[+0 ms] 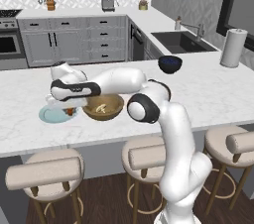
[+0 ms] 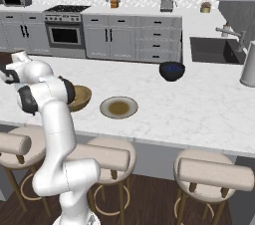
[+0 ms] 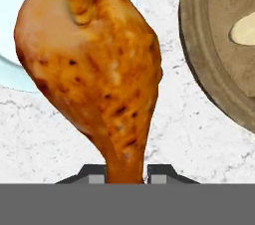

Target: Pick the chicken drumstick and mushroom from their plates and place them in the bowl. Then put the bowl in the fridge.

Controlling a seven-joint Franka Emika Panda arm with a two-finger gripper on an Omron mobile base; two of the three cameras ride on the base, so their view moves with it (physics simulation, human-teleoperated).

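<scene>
Over counter, front-left part: gripper point(image 3: 126, 175) pinching chicken drumstick point(image 3: 94, 69) by its bone end
drumstick: lifted, between light blue plate point(image 1: 49, 115) and bowl point(image 1: 103, 107)
mushroom point(image 1: 101, 108): inside bowl

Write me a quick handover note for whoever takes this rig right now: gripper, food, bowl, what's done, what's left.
Gripper: shut on the chicken drumstick at its thin end, above the counter between the light blue plate and the wooden bowl.
Mushroom: already in the bowl.
Grey-brown plate: bare.
Done: mushroom moved, drumstick picked.
Left: drop the drumstick in the bowl, then take the bowl to the fridge.
</scene>
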